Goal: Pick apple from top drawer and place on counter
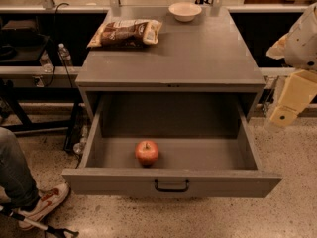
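Standing in the middle of the view, the counter (198, 58) is a flat grey top, bare across its front half and right side. Below its front edge the top drawer (109, 181) is pulled fully out toward the camera, its grey floor and side walls open to view. Its front panel runs wider than the cabinet body.

Off the counter's right edge, the robot arm (303, 38) comes in from the right side of the view under a pale cover. Below that, the cream-coloured gripper (290, 103) hangs down beside the cabinet's front right corner, outside the drawer and well apart from the fruit. It touches nothing, and I cannot tell whether it is open or closed.

Near the counter's back left corner lies a brown snack bag (126, 32), flat, with its long side along the back edge. A small pale bowl (184, 11) sits upright at the back edge, a little right of the middle, apart from the bag.

The apple (147, 152) rests on the drawer floor close to the front panel, slightly left of centre, red with its stem up. Just right of it, on the outer face of the panel, is the black handle (171, 186).

At the lower left, a person's jeans-clad leg (12, 167) and a white shoe (42, 205) rest on the speckled floor.
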